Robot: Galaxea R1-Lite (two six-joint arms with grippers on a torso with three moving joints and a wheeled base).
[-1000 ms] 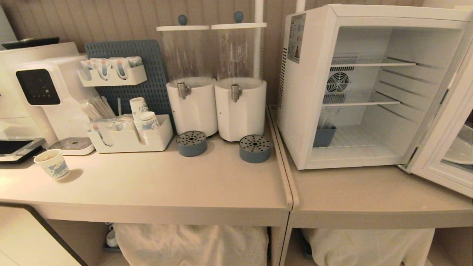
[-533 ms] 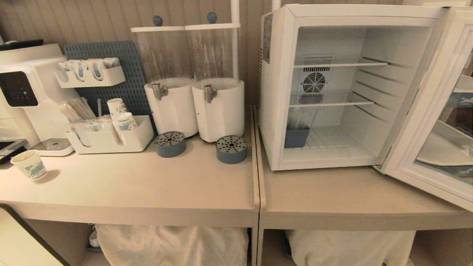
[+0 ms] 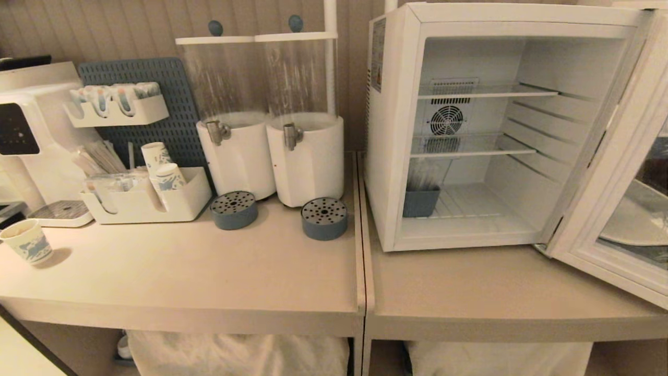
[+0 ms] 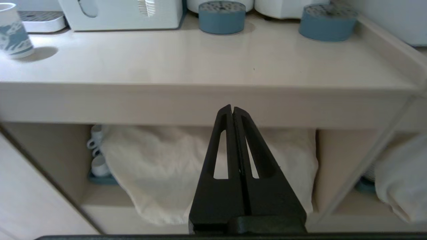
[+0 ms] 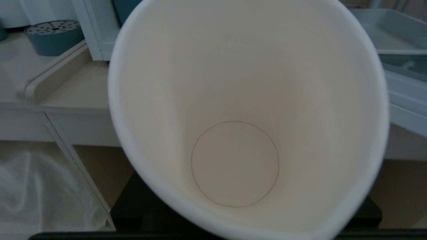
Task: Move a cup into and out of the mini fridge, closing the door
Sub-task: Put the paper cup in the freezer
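The cup (image 5: 247,120) sits in the right gripper (image 5: 245,213), its clean white inside filling the right wrist view and its mouth squeezed somewhat oval, so the jaws look clamped on its wall; the fingers themselves are hidden behind it. The left gripper (image 4: 233,111) hangs low before the counter edge (image 4: 200,100), jaws pressed together, gripping nothing. Neither arm shows in the head view. The fridge (image 3: 396,130) stands on the right counter with its door (image 3: 610,198) swung wide to the right, shelves bare but for a small blue bin (image 3: 420,202); the carry toward the fridge seems to be the step in hand. Next, I judge, the right arm must lift the cup over the sill and set it upright on a shelf, clear of the bin, then back out before the door is pushed to. Against the earlier frames the whole scene has slid leftward: the camera has turned toward the fridge; the things on the counter have not moved among themselves. Another cup (image 3: 27,243) stands far left.
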